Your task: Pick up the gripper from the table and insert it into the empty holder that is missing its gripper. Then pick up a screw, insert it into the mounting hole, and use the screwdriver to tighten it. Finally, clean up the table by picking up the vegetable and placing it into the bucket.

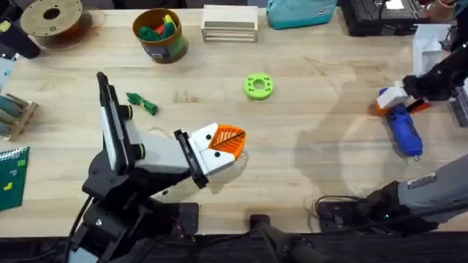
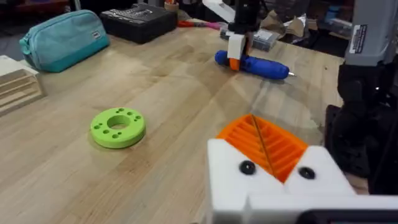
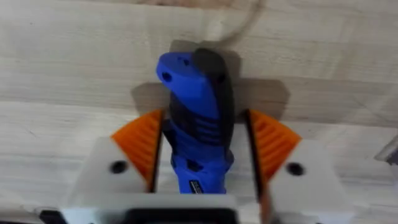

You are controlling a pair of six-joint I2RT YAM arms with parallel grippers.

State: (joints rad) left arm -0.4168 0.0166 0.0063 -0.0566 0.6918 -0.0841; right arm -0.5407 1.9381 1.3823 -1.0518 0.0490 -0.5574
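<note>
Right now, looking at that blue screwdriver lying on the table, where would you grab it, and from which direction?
Grip the screwdriver across its fat blue body, coming straight down from above. It lies flat on the table, so its two long sides are free for fingers. The right gripper straddles it exactly so, orange pads against either flank.

My arms are black, jointed links with a white casing on the left forearm and a grey sleeve bearing a small printed label on the right. Each gripper, left (image 1: 228,142) and right (image 3: 202,146), has white finger blocks tipped with orange ribbed pads (image 3: 140,140), a dark screw set in each block.
</note>
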